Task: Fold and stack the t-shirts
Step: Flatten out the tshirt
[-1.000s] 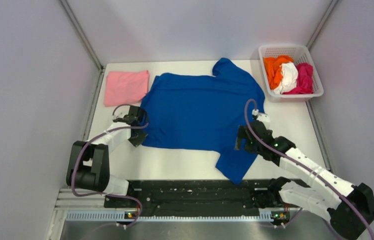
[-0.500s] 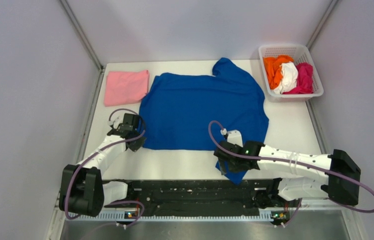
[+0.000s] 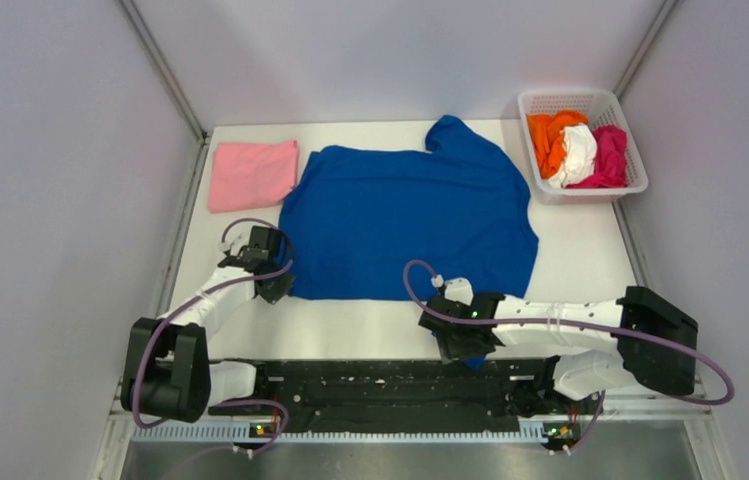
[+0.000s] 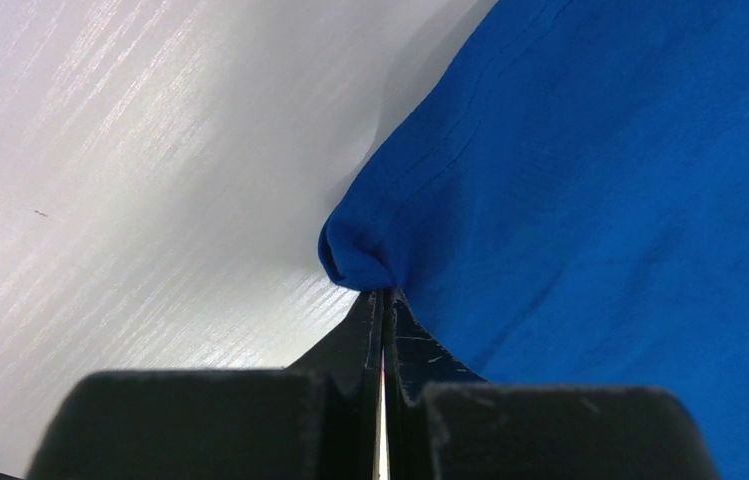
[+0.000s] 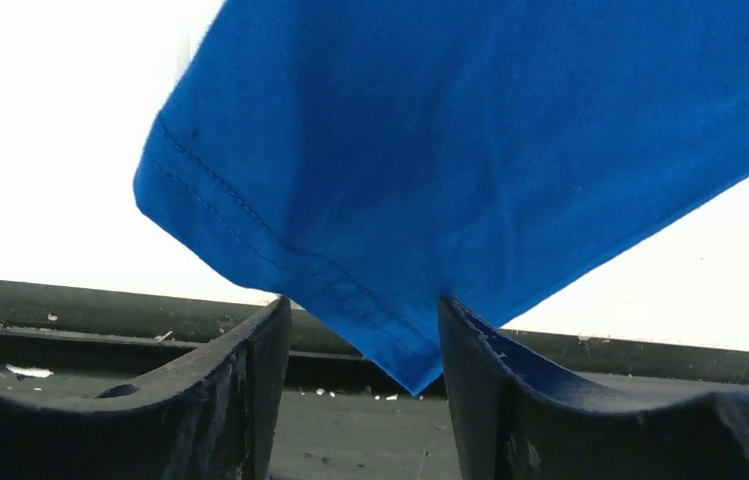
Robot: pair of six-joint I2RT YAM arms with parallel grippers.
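Note:
The royal-blue t-shirt [image 3: 410, 215] lies spread on the white table, print hidden. My left gripper [image 3: 272, 282] is shut on its near-left hem corner [image 4: 355, 255]. My right gripper [image 3: 455, 345] is open at the near sleeve, whose tip [image 5: 400, 290] hangs between the two fingers over the table's front edge. A folded light pink t-shirt [image 3: 252, 173] lies at the far left. Orange [image 3: 550, 135], white [image 3: 578, 152] and magenta [image 3: 610, 155] t-shirts sit crumpled in the basket.
The white lattice basket [image 3: 582, 101] stands at the far right corner. A black rail [image 3: 390, 385] runs along the near table edge, just under the right gripper. Grey walls close in both sides.
My right arm has swung down and left from the shirt's right side to the near sleeve at the table's front edge. The left gripper has stayed at the hem corner.

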